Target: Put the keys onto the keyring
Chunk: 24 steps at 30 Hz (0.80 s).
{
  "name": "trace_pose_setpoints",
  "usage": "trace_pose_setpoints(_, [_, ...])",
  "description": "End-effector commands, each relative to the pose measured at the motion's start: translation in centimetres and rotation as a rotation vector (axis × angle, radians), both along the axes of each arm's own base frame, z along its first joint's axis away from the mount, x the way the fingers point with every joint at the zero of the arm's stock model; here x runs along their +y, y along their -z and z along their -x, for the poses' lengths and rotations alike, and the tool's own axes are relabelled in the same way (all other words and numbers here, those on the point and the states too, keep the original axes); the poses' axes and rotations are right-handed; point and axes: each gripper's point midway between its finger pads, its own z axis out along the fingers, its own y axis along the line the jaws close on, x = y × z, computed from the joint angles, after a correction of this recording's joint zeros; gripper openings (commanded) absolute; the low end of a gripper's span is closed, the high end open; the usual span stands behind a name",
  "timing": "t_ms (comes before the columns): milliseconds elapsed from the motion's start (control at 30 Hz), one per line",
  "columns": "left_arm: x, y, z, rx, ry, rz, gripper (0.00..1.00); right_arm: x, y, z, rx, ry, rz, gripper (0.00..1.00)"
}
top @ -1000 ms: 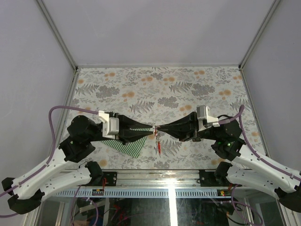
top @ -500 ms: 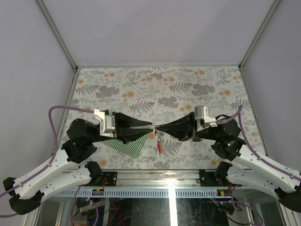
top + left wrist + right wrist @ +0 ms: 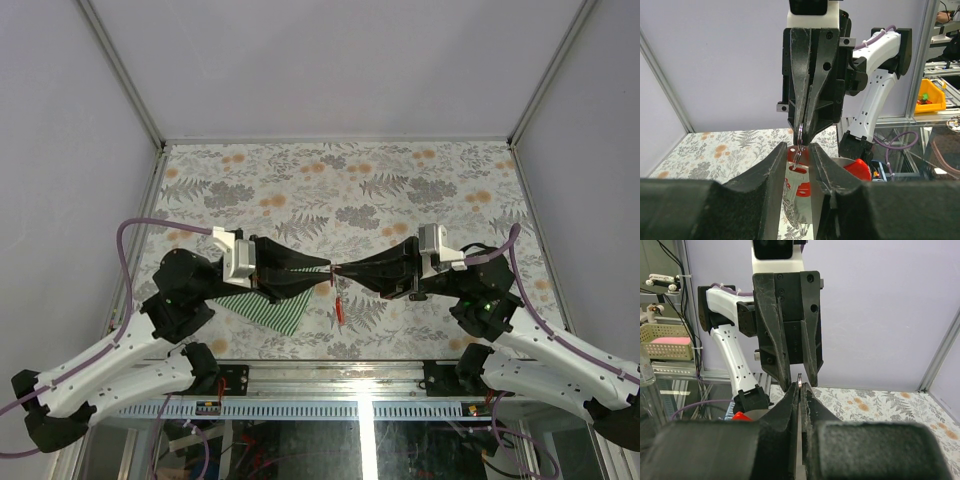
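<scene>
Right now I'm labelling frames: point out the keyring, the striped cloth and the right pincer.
keyring [image 3: 799, 136]: left wrist view, on its thin metal loop.
striped cloth [image 3: 268, 311]: top external view, on its green-striped middle.
right pincer [image 3: 341, 269]: top external view, at its closed fingertips.

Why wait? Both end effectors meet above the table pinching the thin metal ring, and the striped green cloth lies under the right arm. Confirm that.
Two errors: only the right end effector is pinching the ring, and the striped green cloth lies under the left arm, not the right, as the top external view shows.

Both black claws meet tip to tip mid-counter, blocking that line; green-striped cloth [image 3: 268, 307] lies under left claw [image 3: 327, 272]; far half of floral-patterned counter [image 3: 340, 180] open.
</scene>
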Motion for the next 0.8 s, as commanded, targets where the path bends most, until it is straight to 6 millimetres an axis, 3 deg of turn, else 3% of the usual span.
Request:
trace_pose_setpoints(0, [0.07, -1.19, 0.44, -0.03, 0.018, 0.054, 0.23, -1.28, -4.5, 1.13, -0.084, -0.01, -0.115, 0.0])
trace_pose_setpoints(433, [-0.21, -1.18, 0.43, -0.033, 0.027, 0.048, 0.15, -1.13, -4.27, 1.22, -0.084, -0.02, -0.104, 0.0])
trace_pose_setpoints(767, [-0.48, -1.14, 0.38, -0.033, 0.034, 0.027, 0.0, -0.95, -3.84, 1.23, -0.081, -0.026, -0.083, 0.0])
